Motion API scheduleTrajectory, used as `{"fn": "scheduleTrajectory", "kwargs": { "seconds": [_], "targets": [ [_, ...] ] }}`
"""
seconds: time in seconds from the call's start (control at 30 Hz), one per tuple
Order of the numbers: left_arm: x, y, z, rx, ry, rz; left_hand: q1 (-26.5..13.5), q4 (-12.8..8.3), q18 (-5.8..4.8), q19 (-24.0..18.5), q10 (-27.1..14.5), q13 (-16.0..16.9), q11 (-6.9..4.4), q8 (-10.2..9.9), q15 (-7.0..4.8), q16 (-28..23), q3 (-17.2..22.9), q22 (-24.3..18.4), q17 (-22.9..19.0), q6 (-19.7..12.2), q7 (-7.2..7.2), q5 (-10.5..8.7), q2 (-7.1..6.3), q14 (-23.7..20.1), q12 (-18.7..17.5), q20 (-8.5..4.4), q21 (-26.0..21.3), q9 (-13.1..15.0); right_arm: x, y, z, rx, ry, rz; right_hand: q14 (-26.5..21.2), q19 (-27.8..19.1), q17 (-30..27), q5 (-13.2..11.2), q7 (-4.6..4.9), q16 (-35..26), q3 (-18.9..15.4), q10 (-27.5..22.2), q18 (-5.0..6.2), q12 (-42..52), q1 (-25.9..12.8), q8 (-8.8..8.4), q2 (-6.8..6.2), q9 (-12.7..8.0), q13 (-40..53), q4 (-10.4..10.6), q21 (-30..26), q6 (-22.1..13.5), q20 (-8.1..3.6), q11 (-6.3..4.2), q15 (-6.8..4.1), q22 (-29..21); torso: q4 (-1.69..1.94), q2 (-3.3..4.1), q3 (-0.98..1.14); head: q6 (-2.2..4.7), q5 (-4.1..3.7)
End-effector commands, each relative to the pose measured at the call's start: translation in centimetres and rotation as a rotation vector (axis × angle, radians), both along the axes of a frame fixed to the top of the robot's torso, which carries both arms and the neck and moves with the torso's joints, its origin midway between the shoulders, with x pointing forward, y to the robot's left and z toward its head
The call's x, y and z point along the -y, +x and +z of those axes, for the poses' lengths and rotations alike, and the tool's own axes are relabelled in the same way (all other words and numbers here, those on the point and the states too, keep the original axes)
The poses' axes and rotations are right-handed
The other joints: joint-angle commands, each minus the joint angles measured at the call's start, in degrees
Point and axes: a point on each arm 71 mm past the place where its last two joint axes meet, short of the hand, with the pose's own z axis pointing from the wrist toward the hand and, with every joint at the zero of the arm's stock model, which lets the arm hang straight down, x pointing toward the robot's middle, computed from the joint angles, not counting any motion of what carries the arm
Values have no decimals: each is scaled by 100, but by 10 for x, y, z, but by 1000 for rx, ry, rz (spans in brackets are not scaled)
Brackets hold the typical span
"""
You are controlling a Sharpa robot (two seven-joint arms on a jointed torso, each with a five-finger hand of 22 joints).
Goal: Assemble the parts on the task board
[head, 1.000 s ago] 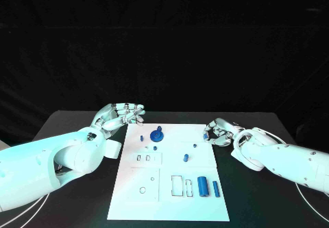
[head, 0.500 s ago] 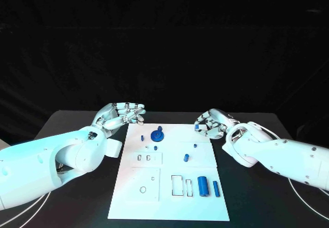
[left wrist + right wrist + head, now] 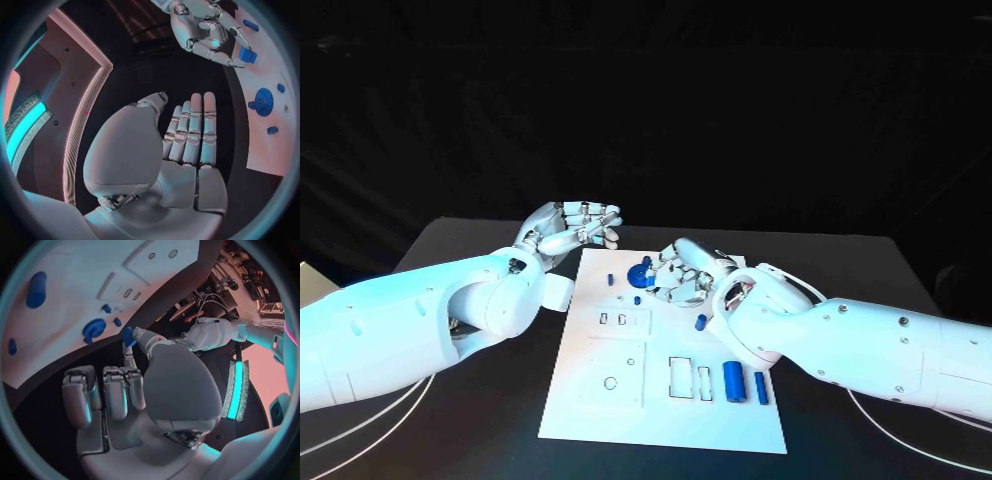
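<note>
The white task board (image 3: 661,420) lies in the middle of the black table. A blue gear (image 3: 642,273) stands near its far edge. My right hand (image 3: 684,273) hovers just beside the gear and pinches a small blue part (image 3: 127,336) at its thumb tip, with the other fingers curled in; the left wrist view also shows that part (image 3: 247,55) in the right hand (image 3: 203,27). My left hand (image 3: 574,228) is raised off the board's far left corner and holds nothing, its fingers (image 3: 190,130) only partly open. Pegs (image 3: 701,322) stand mid-board.
A blue cylinder (image 3: 733,381) and a thin blue bar (image 3: 762,387) lie at the board's near right, next to two rectangular slots (image 3: 679,378). Small slots (image 3: 606,319) and a round hole (image 3: 610,383) sit on the left half. Cables (image 3: 906,425) trail on the table.
The camera has shifted. My right hand has moved from the board's right edge in over the board to the blue gear, carrying the small blue part. The left hand has hardly moved.
</note>
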Motion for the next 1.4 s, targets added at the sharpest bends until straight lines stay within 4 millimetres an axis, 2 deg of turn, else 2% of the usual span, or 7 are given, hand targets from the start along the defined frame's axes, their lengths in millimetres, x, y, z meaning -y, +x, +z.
{"fn": "scheduleTrajectory", "kwargs": {
  "seconds": [0.03, 0.13, 0.23, 0.37, 0.6, 0.9, 1.4],
  "targets": [
    [3, 1, 0, 10, -7, -19, 6, 16, 60, -26, 19, -6, 9, -18, 1, 31, 27, 5, 6, 12, 20, -29, -35, -22, -25, -4, 26, -5, -8, -5, -10, -19, -62, -18, 598, 618, 1508, 45, -98, 19, -4, 607, -39, 22, -68, 175, -13, 139, 1508, 31, 31, 67, -40, -48, -50, 1509, 27, -37, -39, -67, 30],
    [4, 2, 0, 10, -7, -18, 6, 16, 60, -26, 19, -6, 9, -18, 1, 31, 27, 5, 6, 12, 20, -29, -35, -22, -25, -4, 26, -5, -16, -9, -17, -24, -72, -17, 598, 618, 1508, 93, -102, 19, 5, 607, -39, 22, -85, 188, -23, 146, 1508, 25, 31, 59, -43, -51, -53, 1509, 31, -47, -52, -97, 45],
    [4, 3, -1, 10, -6, -18, -1, 20, 61, -34, 28, -4, 6, -13, 0, 34, 32, 11, 7, 21, 15, -28, -31, -20, -21, -3, 35, -3, -24, -13, -25, -26, -93, -16, 598, 618, 1508, 103, -102, 19, 4, 607, -39, 22, -96, 193, -30, 148, 1508, 26, 31, 58, -44, -52, -54, 1509, 28, -33, -41, -103, 78],
    [5, 3, -1, 10, -7, -19, -1, 20, 61, -34, 28, -4, 6, -13, 0, 34, 32, 11, 7, 21, 15, -28, -31, -20, -21, -3, 35, -3, -30, -17, -36, -28, -121, -12, 598, 618, 1508, 108, -101, 19, -1, 607, -39, 22, -116, 199, -41, 151, 1508, 30, 31, 56, -46, -52, -54, 1509, 49, -34, -48, -149, 100],
    [4, 3, -1, 10, -6, -16, -4, 22, 62, -38, 31, -4, 5, -12, -1, 36, 35, 14, 8, 24, 15, -27, -30, -20, -20, -3, 40, -3, -37, -24, -49, -5, -153, 7, 598, 618, 1508, 77, -103, 19, -23, 607, -39, 22, -203, 224, -88, 161, 1508, 54, 31, 42, -49, -53, -57, 1509, 17, -25, -36, -193, 145],
    [3, 2, -1, 10, -6, -16, -4, 22, 62, -38, 31, -4, 5, -12, -1, 36, 35, 14, 8, 24, 15, -27, -30, -20, -20, -3, 40, -3, -41, -27, -57, 4, -159, 13, 598, 618, 1508, 70, -104, 19, -29, 607, -39, 22, -216, 228, -105, 162, 1508, 53, 31, 36, -50, -54, -58, 1509, 21, -28, -28, -227, 163],
    [3, 2, -1, 6, -5, -19, -5, 21, 63, -47, 29, -5, 6, -12, -2, 38, 42, 23, 9, 23, 19, -26, -31, -21, -22, -2, 53, -3, -45, -26, -59, 23, -175, 16, 598, 618, 1508, 47, -96, 19, -48, 607, -39, 22, -253, 231, -154, 162, 1508, 55, 31, 6, -51, -50, -57, 1509, 14, -32, -29, -204, 196]
  ]
}}
